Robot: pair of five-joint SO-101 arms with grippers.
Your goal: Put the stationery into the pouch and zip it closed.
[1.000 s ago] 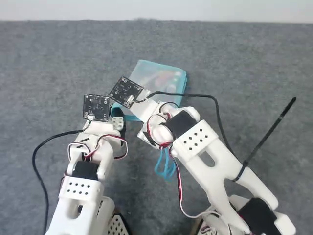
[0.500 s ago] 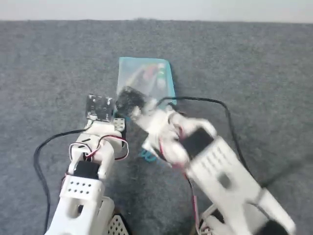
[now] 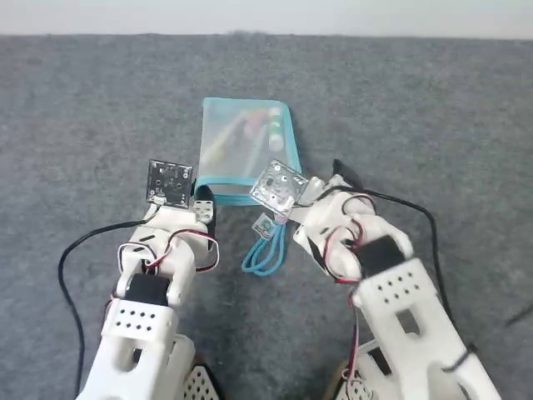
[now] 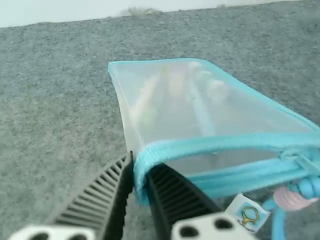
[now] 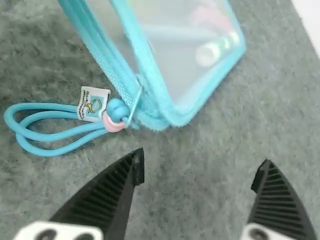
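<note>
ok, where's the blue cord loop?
High view: cord loop on the mat between the arms, attached at the zipper end of the pouch, by the open right pincer.

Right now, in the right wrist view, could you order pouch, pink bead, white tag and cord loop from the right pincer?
1. Pouch, its zip corner.
2. Pink bead, at the pull.
3. White tag, beside the bead.
4. Cord loop, trailing farthest.

White printed shells with dot-grid holes on left arm (image 3: 150,329) and right arm (image 3: 404,293); black servos, red-white wiring; black cable (image 3: 62,267) at nine o'clock; ribbed black gripper fingers (image 5: 107,192).
</note>
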